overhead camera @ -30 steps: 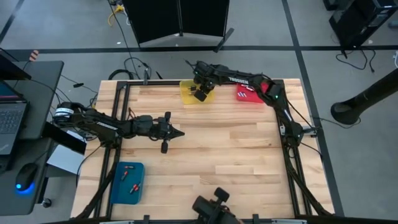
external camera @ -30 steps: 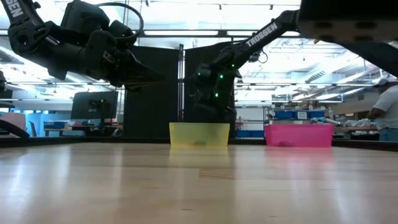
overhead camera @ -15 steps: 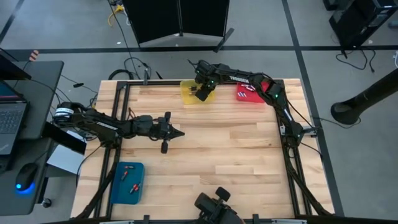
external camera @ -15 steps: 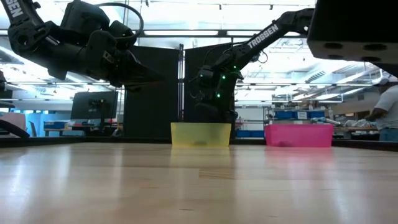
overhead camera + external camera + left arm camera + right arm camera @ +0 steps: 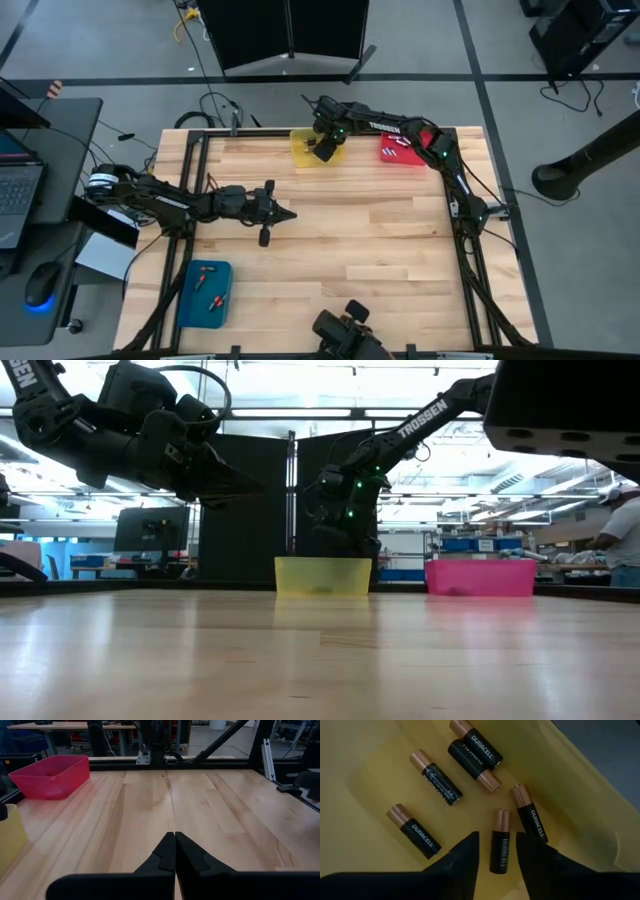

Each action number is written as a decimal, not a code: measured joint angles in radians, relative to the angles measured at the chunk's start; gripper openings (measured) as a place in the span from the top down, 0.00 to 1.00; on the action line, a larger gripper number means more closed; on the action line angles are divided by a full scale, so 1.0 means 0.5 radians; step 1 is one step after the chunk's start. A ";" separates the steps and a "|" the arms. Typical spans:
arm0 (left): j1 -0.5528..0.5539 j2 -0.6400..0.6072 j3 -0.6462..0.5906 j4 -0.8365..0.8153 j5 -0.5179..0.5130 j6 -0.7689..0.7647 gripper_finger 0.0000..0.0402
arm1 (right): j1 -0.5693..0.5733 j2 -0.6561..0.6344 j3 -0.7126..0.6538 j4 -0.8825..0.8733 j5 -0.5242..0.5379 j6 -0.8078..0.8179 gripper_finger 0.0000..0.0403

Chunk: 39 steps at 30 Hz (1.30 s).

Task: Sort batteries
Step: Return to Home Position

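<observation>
right claw (image 5: 496, 840) parted and empty just above the yellow bin (image 5: 365, 755), six black-and-copper Duracell batteries (image 5: 436, 777) lying loose on its floor, left claw (image 5: 174, 840) pinched shut on nothing, above the wooden bench (image 5: 225, 805)

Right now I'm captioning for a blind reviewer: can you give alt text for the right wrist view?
Six black-and-copper batteries, several marked Duracell, lie flat in a yellow bin, seen from close above. The right gripper hangs open over them, one battery showing between its two dark fingers.
</observation>
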 joint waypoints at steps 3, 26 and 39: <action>0.000 0.000 0.000 0.000 0.000 0.000 0.99 | 0.000 0.000 0.006 -0.006 0.008 -0.040 0.61; 0.000 0.000 0.001 -0.039 0.022 0.027 0.99 | 0.401 -0.777 -0.901 0.894 0.048 -0.426 0.99; 0.000 0.000 0.001 0.021 0.024 0.047 0.99 | 0.798 -1.499 -2.130 2.083 0.114 -0.151 0.99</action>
